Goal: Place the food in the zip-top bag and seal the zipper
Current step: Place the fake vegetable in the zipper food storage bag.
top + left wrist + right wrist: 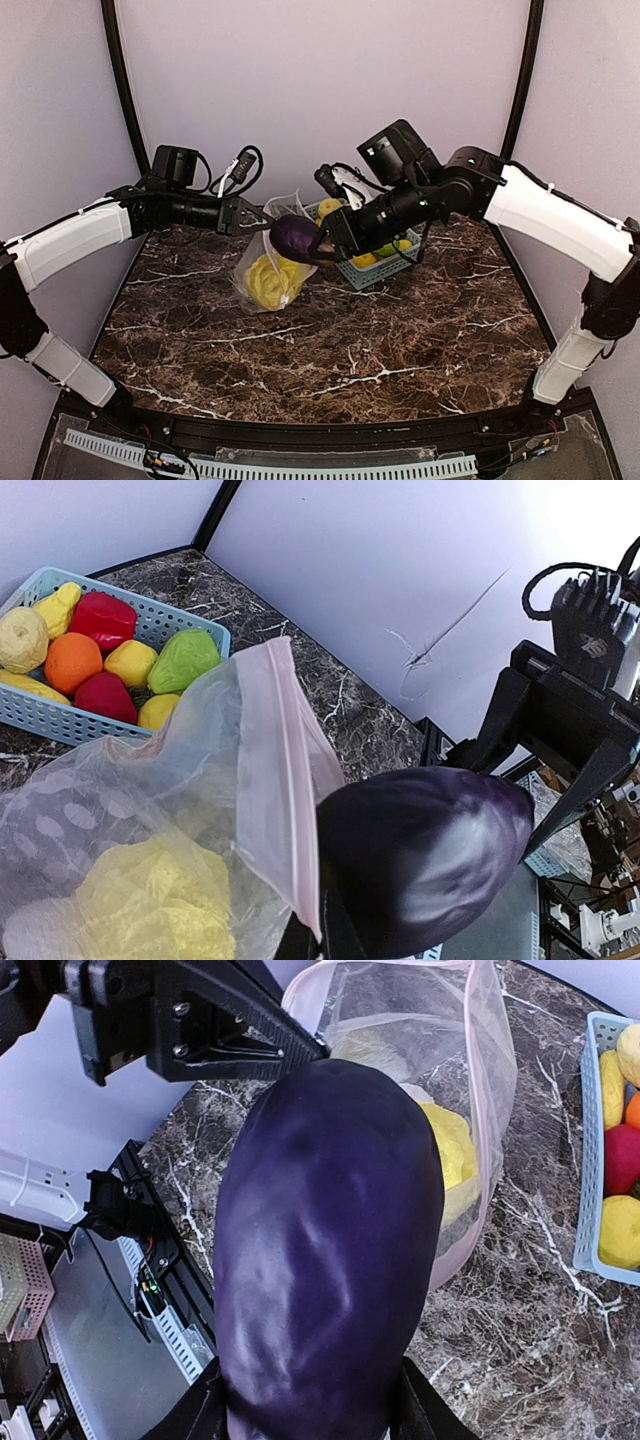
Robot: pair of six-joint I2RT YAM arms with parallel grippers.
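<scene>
Above a dark marble table [350, 350], left of centre, the left gripper [248, 215] was pinched shut on the mouth edge of the zip-top bag [262, 262], a cabbage [272, 282] inside. The right gripper [328, 235], jaws partly apart, clamped the eggplant [293, 234] at the bag's mouth, beside a blue basket [380, 272].

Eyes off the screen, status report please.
Left hand shut on mouth edge of clear dotted plastic bag. Right hand holds dark purple toy eggplant at the opening. Nothing seen blocking.
</scene>
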